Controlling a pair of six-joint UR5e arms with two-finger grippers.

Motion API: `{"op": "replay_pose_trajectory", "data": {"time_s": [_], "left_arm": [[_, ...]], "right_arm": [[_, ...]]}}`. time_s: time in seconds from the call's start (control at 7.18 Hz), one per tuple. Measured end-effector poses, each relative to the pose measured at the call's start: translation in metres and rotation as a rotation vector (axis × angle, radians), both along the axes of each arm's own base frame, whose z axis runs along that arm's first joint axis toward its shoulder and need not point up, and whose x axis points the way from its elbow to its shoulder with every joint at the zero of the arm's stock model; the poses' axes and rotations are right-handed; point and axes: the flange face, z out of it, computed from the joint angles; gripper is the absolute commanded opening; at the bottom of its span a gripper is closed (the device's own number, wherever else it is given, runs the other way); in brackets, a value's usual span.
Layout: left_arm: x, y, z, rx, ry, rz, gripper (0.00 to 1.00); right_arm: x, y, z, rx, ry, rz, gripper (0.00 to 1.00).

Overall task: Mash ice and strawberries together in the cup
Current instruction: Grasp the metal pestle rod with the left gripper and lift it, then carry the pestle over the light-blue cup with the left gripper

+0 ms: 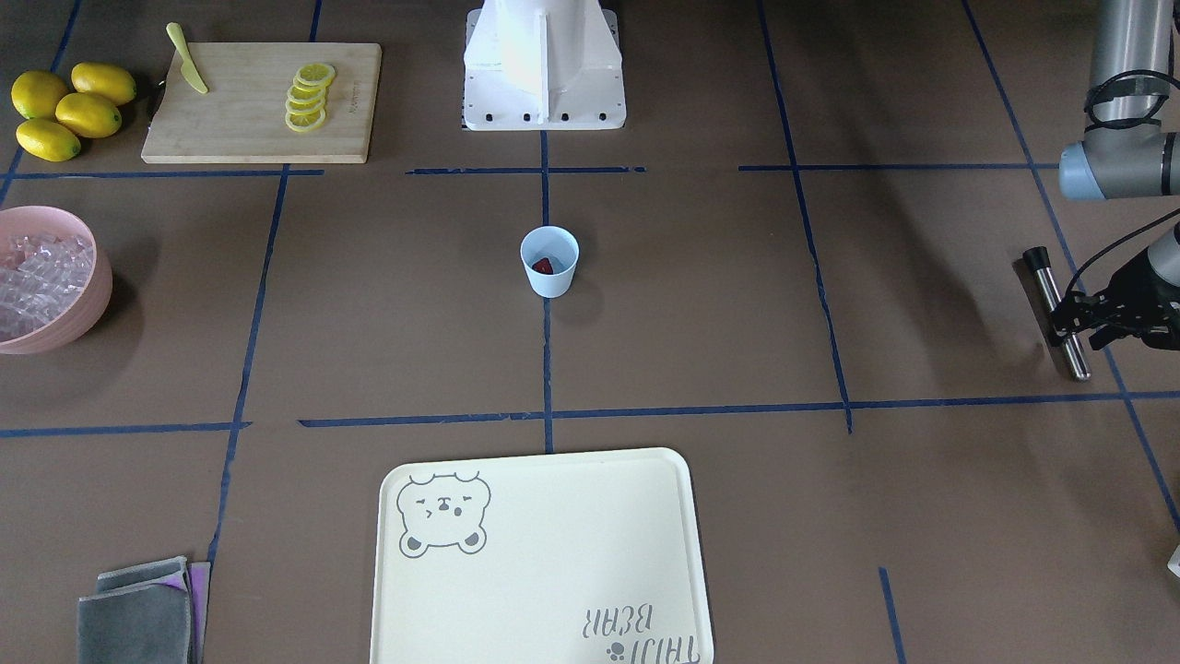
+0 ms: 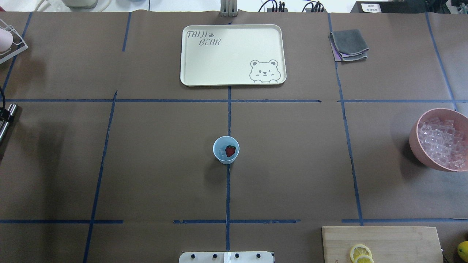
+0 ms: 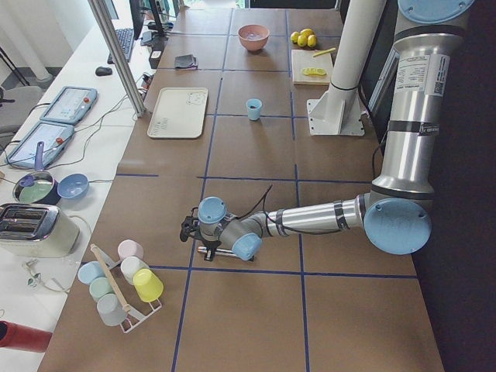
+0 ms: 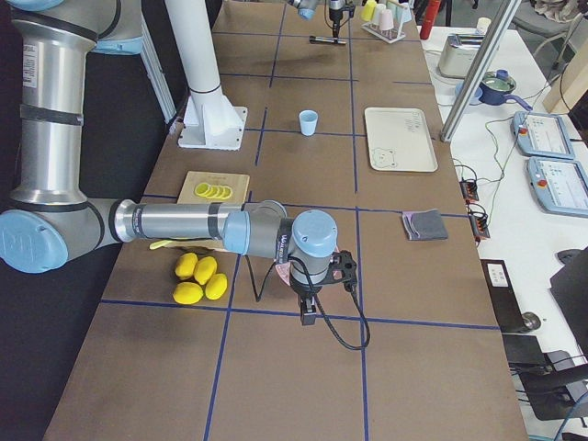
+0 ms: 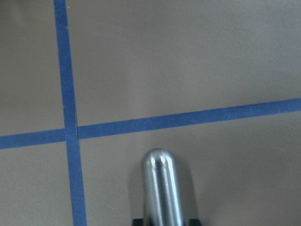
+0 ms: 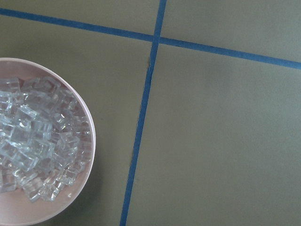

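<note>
Cup (image 1: 549, 279) upright at tabletop (image 2: 292, 175) centre, mouth up.
Strawberry (image 2: 230, 151) inside, leafy cap pointing away from robot, ice (image 2: 221, 152) beside it. Left gripper (image 1: 1074, 323) fingers at steel muddler (image 1: 1046, 281) lying flat, black cap toward robot. Right gripper (image 4: 310, 308) fingers: cannot tell.

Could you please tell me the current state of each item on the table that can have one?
strawberry: whole, unmashed.
ice: uncrushed, beside the strawberry.
cup: upright, holding both.
pink bowl: upright, heaped with ice cubes.
metal rod: lying flat on the table.
left pincer: at the metal rod; open or shut, cannot tell.
lemon slices: cut, overlapping on the board.
cloths: folded, stacked.
</note>
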Motion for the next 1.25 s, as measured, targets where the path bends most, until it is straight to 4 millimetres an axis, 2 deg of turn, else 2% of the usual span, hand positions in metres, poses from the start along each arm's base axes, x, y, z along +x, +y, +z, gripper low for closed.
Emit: {"op": "replay_pose_trajectory", "data": {"time_s": [0.14, 0.28, 0.42, 0.7, 0.84, 0.97, 1.11, 1.25], "left_arm": [[0.002, -0.003, -0.011, 0.02, 0.01, 0.002, 0.0], [0.005, -0.01, -0.036, 0.066, 0.032, 0.007, 0.0], [0.01, -0.022, -0.079, 0.145, 0.068, 0.012, 0.0], [0.025, -0.051, -0.187, 0.374, 0.181, 0.026, 0.03], [0.038, -0.062, -0.244, 0.508, 0.257, 0.039, 0.02], [0.062, -0.059, -0.298, 0.59, 0.347, 0.049, 0.0], [0.086, -0.047, -0.343, 0.645, 0.446, 0.061, 0.0], [0.11, -0.031, -0.379, 0.725, 0.54, 0.094, 0.0]], "right_arm": [[0.0, 0.0, 0.0, 0.001, 0.0, 0.0, 1.0], [0.0, 0.0, -0.001, 0.001, 0.0, 0.0, 1.0], [0.0, 0.0, -0.001, 0.002, 0.0, 0.001, 1.0], [0.0, -0.001, -0.001, 0.003, 0.0, 0.001, 1.0], [0.001, -0.001, -0.002, 0.003, 0.001, 0.003, 1.0], [0.002, 0.0, -0.002, 0.004, 0.001, 0.005, 1.0], [0.004, 0.0, -0.003, 0.005, 0.0, 0.009, 1.0], [0.005, 0.0, -0.003, 0.006, 0.001, 0.013, 1.0]]}}
